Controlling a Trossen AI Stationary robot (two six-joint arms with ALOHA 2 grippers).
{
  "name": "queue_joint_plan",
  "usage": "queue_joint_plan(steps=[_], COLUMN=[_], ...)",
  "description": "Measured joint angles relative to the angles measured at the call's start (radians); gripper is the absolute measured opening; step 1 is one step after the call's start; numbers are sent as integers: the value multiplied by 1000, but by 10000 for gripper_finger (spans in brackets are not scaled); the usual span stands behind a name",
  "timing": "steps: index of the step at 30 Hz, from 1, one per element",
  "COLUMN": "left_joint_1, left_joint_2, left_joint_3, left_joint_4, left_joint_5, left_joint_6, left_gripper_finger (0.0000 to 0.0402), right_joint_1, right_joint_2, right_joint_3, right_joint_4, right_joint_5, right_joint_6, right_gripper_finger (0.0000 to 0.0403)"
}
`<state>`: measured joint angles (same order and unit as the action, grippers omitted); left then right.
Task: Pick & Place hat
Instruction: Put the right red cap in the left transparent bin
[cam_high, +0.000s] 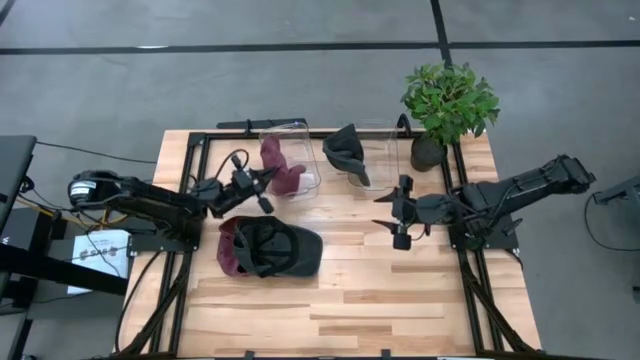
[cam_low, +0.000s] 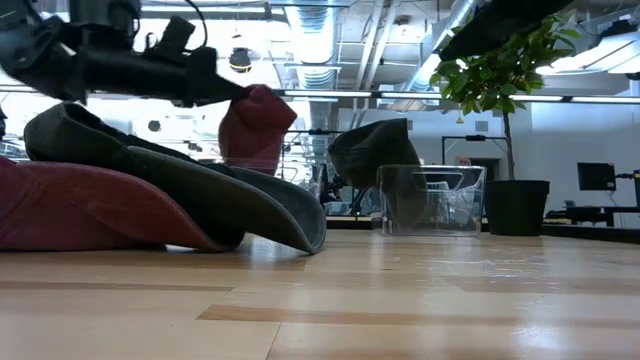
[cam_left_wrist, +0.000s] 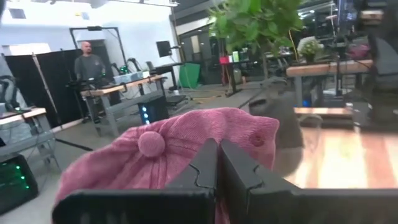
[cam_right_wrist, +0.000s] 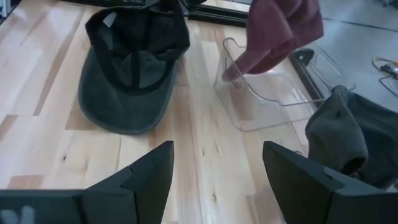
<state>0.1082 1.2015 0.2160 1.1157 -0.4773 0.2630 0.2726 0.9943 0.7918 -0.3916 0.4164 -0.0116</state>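
Note:
My left gripper (cam_high: 268, 180) is shut on a maroon-pink cap (cam_high: 282, 165) and holds it over a clear bin (cam_high: 305, 150). In the low view that cap (cam_low: 256, 122) hangs at the left gripper (cam_low: 222, 90). A dark grey cap (cam_high: 347, 152) sits in a second clear bin (cam_high: 385, 150). Another dark cap (cam_high: 280, 248) lies upside down on a maroon cap (cam_high: 229, 250) on the table. My right gripper (cam_high: 398, 214) hovers open over bare wood, right of the caps, touching nothing. My left gripper pinches the pink cap's crown (cam_left_wrist: 205, 134) between its two shut fingers (cam_left_wrist: 239, 177), between the top button (cam_left_wrist: 151, 143) and an eyelet. The fingers come level from the table's left. The cap is lifted and hangs, its lower end (cam_right_wrist: 235, 70) dipping into the clear bin.
A potted plant (cam_high: 450, 100) stands at the far right corner of the wooden table (cam_high: 400, 300). Black frame rails (cam_high: 185, 190) run along both sides. A person stands in the room beyond the table. Bare wood lies near the table's near edge.

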Motion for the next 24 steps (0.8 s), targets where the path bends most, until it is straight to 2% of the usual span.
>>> queue_joint_plan(steps=[4, 12, 17, 21, 24], left_joint_1=[112, 360, 461, 478, 468], left_joint_2=[0, 16, 121, 235, 264], left_joint_3=[78, 250, 375, 419, 401], left_joint_4=[-74, -271, -304, -344, -348], left_joint_5=[102, 374, 501, 495, 430], left_joint_6=[-5, -44, -70, -108, -136], left_gripper_finger=[7, 7, 7, 7, 7], right_joint_1=[-15, 3, 2, 2, 7], right_joint_2=[0, 0, 3, 19, 32], right_joint_3=[0, 0, 0, 0, -15], right_joint_4=[-4, -15, -19, -14, -19], right_joint_5=[-7, -10, -9, -19, -25], right_joint_6=[0, 0, 2, 4, 11], right_gripper_finger=[240, 240, 240, 240, 240])
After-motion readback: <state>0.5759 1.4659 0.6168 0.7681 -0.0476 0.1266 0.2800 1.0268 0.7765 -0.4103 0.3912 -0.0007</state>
